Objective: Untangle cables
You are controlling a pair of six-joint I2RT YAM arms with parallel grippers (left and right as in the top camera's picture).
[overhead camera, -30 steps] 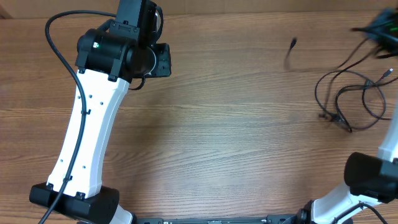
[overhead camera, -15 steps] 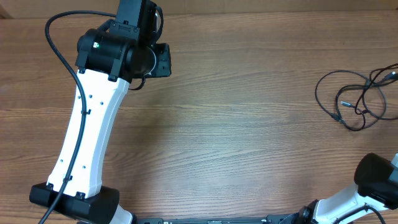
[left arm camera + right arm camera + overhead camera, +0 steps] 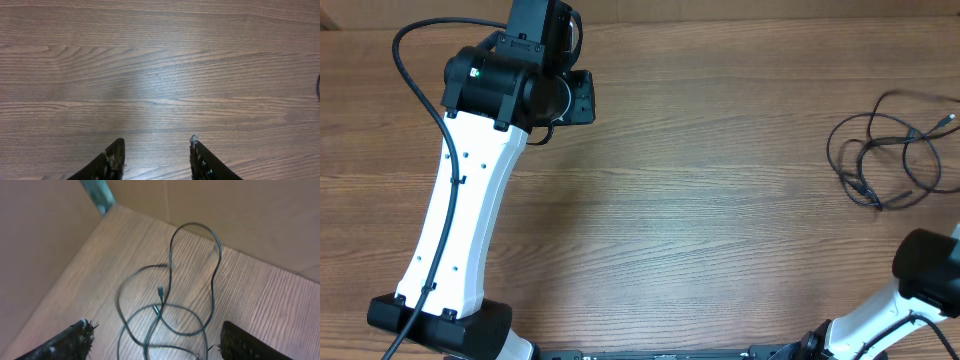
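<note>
Table (image 3: 720,200): left arm (image 3: 460,210) stands over its far-left part. Left gripper (image 3: 157,155) is part open and empty, bare wood beneath. Right gripper (image 3: 156,326) is above the table's right edge, jaws wide, holding nothing. Cables (image 3: 830,145) lie loose at that edge, straight ahead of it, loops running lengthwise away. Judged: the right gripper's reach.

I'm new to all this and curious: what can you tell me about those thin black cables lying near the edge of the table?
The cables are thin, black, flexible cords that look rubbery. They are slack in overlapping loops near the right edge of the table. Small plug ends show, one with a silvery tip. One is still dropping onto the others, and nothing grips them.
</note>
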